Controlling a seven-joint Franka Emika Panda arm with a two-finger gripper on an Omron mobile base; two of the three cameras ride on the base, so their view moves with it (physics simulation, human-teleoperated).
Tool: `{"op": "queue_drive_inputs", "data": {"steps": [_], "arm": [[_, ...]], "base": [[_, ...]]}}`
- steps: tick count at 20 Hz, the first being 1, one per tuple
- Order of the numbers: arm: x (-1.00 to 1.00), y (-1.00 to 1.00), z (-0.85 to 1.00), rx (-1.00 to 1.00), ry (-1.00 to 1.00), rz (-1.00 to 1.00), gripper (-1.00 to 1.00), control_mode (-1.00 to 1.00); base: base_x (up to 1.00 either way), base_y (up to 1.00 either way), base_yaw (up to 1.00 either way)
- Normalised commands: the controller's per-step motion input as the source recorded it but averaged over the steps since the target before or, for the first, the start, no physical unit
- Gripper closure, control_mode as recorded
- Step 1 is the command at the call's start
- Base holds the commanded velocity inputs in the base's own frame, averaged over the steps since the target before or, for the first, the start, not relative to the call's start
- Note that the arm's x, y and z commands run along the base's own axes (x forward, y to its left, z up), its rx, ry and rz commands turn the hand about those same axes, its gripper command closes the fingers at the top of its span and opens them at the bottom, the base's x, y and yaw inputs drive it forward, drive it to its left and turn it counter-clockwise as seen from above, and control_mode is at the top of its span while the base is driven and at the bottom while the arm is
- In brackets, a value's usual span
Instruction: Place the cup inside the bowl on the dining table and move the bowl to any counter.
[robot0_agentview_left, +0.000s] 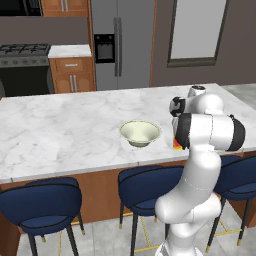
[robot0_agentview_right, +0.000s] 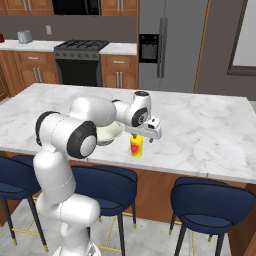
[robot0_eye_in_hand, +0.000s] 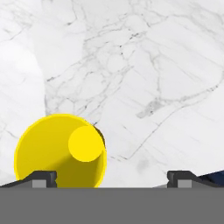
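Note:
The small yellow cup (robot0_agentview_right: 136, 145) with a red patch stands upright on the dining table (robot0_agentview_right: 210, 135), near its front edge. In the hand view I look down into the cup (robot0_eye_in_hand: 61, 151) at the lower left, close to the left fingertip (robot0_eye_in_hand: 43, 178). My gripper (robot0_agentview_right: 141, 136) hovers just above the cup, open, with nothing between its fingers. In the hand view the gripper (robot0_eye_in_hand: 113, 179) is off to the right of the cup. The pale cream-green bowl (robot0_agentview_left: 140, 133) sits empty to the cup's left. My arm hides most of the cup (robot0_agentview_left: 176, 144) in the left base view.
Navy blue stools (robot0_agentview_left: 42, 202) line the table's near side below its front edge. Beyond the table stand a grey fridge (robot0_agentview_left: 120, 42), a black stove (robot0_agentview_right: 80, 62) and a small wall counter (robot0_agentview_left: 70, 51) over brown cabinets. Bare marble spreads to the left and right.

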Motion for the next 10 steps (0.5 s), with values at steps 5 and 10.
{"op": "queue_drive_inputs", "data": {"steps": [5,10], "arm": [[0.03,0.00,-0.01,0.00,0.00,0.00,-1.00,-1.00],[0.03,0.00,-0.01,0.00,0.00,0.00,-1.00,-1.00]], "base": [[0.00,0.00,0.00],[0.00,0.00,0.00]]}}
